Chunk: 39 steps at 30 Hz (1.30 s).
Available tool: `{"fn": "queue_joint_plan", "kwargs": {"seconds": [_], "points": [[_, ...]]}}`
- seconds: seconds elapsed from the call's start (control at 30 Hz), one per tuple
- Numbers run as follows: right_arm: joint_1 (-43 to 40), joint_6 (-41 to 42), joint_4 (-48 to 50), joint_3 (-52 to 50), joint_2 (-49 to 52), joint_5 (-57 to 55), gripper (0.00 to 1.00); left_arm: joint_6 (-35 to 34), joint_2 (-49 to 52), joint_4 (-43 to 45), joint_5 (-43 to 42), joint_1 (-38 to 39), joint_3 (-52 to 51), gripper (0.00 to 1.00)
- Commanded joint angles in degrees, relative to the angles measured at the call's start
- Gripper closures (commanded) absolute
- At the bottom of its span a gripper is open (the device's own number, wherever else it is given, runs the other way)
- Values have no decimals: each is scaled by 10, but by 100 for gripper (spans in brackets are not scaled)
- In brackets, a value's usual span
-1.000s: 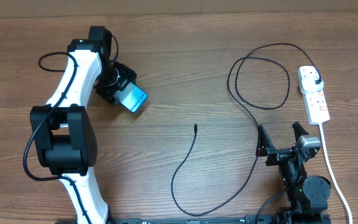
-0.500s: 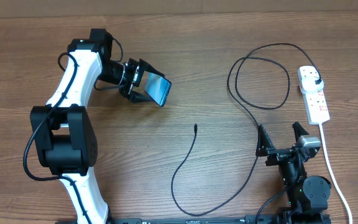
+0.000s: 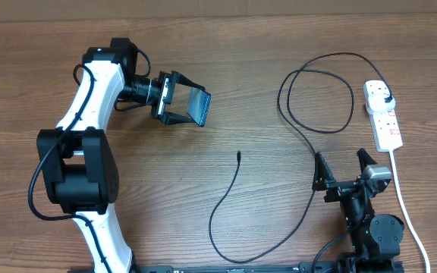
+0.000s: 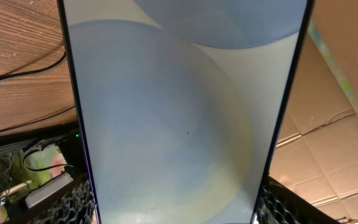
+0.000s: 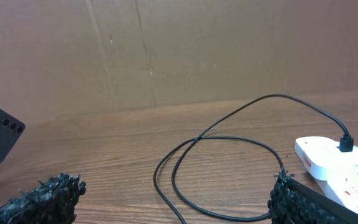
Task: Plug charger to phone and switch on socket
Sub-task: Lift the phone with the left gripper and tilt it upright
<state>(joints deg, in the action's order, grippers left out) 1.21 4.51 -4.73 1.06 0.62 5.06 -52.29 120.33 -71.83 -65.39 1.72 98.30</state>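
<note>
Overhead, the phone [image 3: 199, 108] is clasped on edge by the left gripper [image 3: 182, 100]. The right gripper [image 3: 345, 168] is spread wide and empty. The charger [image 3: 238, 158] tip lies unconnected on the table [image 3: 279, 30].

From the left wrist, mostly the screen is seen.

From the right wrist, the plug is seen seated in the socket [image 5: 319, 155]. The switch state cannot be told.

wood-grain table [image 3: 279, 30], glossy phone [image 3: 199, 107], matt charger [image 3: 386, 99], smooth plastic socket [image 3: 388, 130]

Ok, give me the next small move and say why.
Probably reach the right gripper, open and empty, toward the charger tip lying loose on the table, since the left gripper holds the phone aloft, unplugged.
</note>
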Motion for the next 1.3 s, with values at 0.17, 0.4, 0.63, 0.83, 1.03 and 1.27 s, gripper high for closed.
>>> {"fn": "queue_joint_plan", "kwargs": {"seconds": [0.17, 0.4, 0.63, 0.83, 1.03, 1.27], "points": [[0, 4, 3, -6, -5, -5, 0, 9, -13, -2, -22, -2, 17, 96], [0, 4, 3, -6, -5, -5, 0, 9, -13, -2, -21, -2, 17, 96], [0, 4, 3, -6, -5, -5, 0, 9, -13, -2, -17, -2, 17, 96], [0, 4, 3, -6, -5, -5, 0, 9, -13, -2, -17, -2, 17, 96], [0, 4, 3, -6, -5, -5, 0, 9, -13, -2, -17, -2, 17, 96], [0, 4, 3, -6, -5, -5, 0, 9, -13, -2, -17, -2, 17, 96]]}}
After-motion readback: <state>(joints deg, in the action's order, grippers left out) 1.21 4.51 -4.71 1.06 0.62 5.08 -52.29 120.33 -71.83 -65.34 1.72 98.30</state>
